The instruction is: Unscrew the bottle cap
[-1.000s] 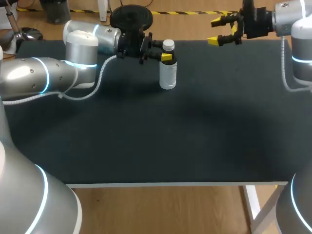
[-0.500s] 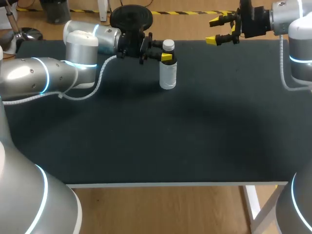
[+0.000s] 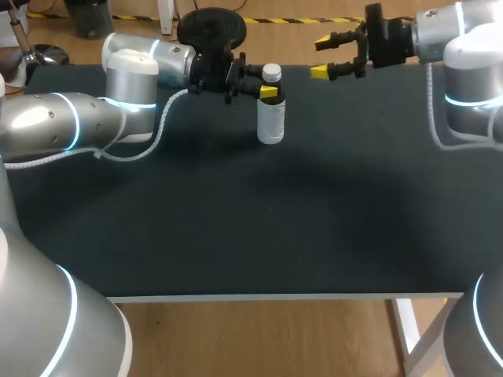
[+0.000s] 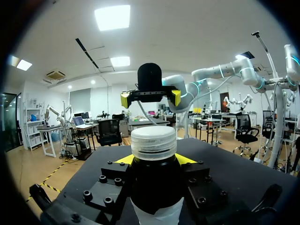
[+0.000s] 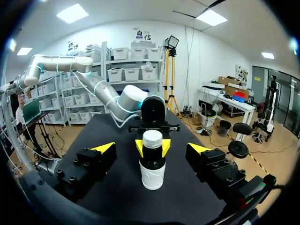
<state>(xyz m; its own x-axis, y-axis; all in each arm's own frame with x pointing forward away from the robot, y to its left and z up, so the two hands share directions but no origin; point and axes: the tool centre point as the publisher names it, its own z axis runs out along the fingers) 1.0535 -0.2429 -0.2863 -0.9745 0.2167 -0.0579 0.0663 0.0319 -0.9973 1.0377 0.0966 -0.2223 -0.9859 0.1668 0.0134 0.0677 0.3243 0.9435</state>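
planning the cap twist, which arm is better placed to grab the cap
Right. The right gripper is open and empty, aimed at the cap from across the table. The left gripper is shut on the bottle just below the cap, steadying it.

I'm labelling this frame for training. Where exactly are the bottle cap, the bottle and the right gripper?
bottle cap (image 3: 272, 73), head view, on the side of the white cap.
bottle (image 3: 271, 122), head view, on its pale lower body.
right gripper (image 3: 321, 56), head view, midway between its two yellow tips.
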